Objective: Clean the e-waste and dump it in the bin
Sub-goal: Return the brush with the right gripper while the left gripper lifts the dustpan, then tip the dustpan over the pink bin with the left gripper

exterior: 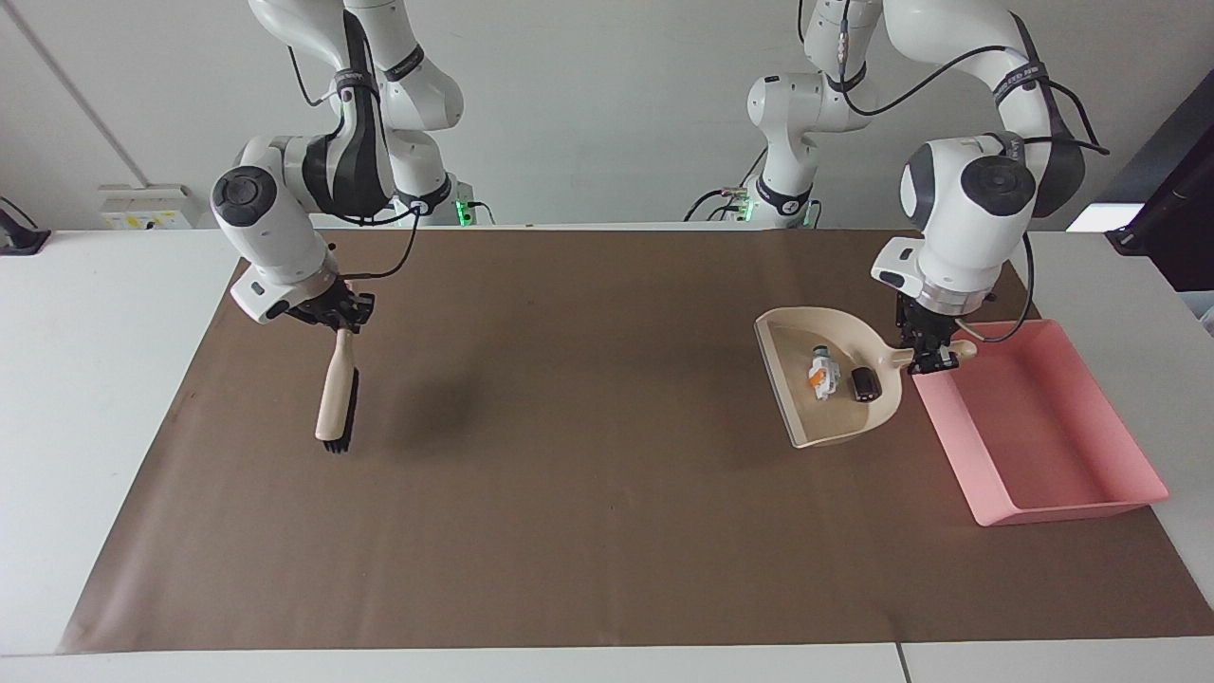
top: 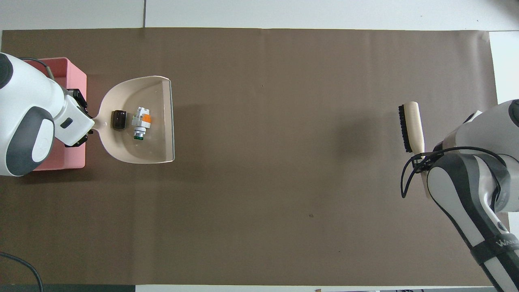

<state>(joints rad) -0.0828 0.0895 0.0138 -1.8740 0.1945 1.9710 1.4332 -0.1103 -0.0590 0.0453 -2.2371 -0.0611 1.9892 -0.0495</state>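
- E-waste is two little parts: a white part (exterior: 821, 373) with an orange patch, a green bit and a grey end, and a stubby black cylinder (exterior: 863, 382) just beside it, toward the handle
- Both lie in the pan of a beige dustpan (exterior: 816, 417), which is raised off the brown mat (exterior: 569, 493) and casts a shadow on it
- Left gripper (exterior: 929, 356) is clamped on the dustpan's handle, right at the edge of the pink bin (exterior: 1062, 503), with the pan itself short of the bin, over the mat
- Bin sits at the left arm's end of the desk (exterior: 95, 379); from overhead the left arm covers most of it, so only a strip of pink shows
- Right gripper (exterior: 341, 318) is clenched on the handle end of a wooden brush (exterior: 334, 398) with black bristles, hanging down over the mat at the right arm's end
- From overhead the brush's handle end disappears under the right arm, and the gripper itself is hidden there
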